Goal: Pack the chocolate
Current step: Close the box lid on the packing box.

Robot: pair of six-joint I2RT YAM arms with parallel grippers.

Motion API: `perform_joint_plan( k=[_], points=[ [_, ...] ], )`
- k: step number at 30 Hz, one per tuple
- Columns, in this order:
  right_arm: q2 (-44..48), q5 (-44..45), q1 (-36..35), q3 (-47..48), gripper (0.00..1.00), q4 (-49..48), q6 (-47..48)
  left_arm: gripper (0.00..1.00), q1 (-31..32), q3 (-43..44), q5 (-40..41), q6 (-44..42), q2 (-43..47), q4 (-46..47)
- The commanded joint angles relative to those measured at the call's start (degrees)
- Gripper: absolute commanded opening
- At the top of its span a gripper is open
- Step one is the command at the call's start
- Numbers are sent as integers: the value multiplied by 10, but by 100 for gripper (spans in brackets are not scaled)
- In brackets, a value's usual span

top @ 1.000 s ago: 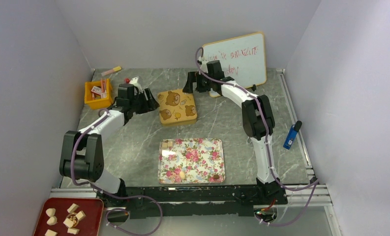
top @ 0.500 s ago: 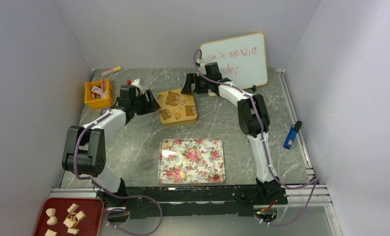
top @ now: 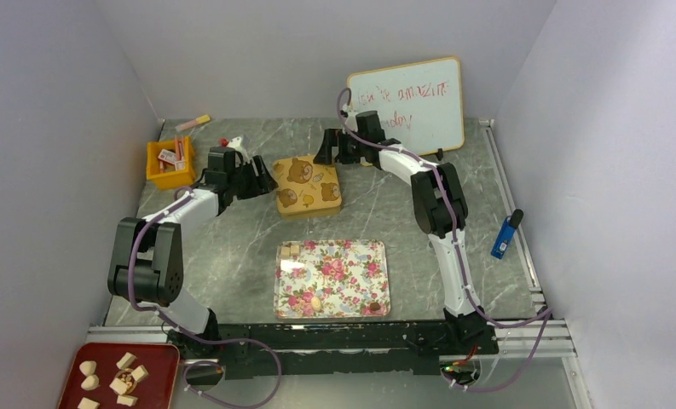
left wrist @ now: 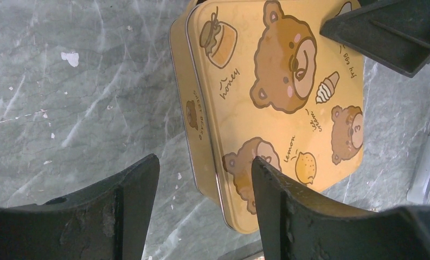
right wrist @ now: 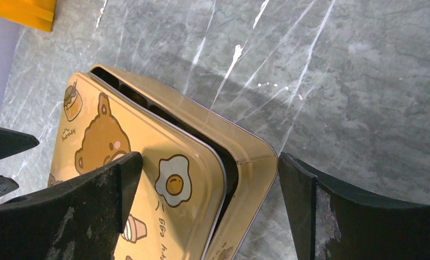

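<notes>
The right gripper [right wrist: 208, 160] gapes wide, straddling a yellow bear tin's [right wrist: 251, 158] corner; its lid [right wrist: 107, 135] sits askew.

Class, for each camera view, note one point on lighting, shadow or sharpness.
Top external view: soft, even light; the whiteboard writing too small to read. Left wrist view: the bear tin is sharp, its lettering legible; the near fingers are dark. Right wrist view: a shadow band crosses the table behind the tin.
</notes>
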State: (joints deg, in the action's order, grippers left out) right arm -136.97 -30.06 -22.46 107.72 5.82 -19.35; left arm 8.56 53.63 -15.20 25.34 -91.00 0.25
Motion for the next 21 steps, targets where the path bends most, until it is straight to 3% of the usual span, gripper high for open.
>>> perform_joint_plan(
  k=[1, 11, 21],
  points=[
    [12, -19, 4, -26, 100, -34, -9, 68, -1, 18, -11, 2, -3, 19],
    [21, -9, 5, -47, 100, -43, -12, 68, -1, 20, -11, -3, 2, 12],
    [32, 5, 1, -44, 87, -30, -4, 67, -1, 17, -13, 0, 1, 17]
  ],
)
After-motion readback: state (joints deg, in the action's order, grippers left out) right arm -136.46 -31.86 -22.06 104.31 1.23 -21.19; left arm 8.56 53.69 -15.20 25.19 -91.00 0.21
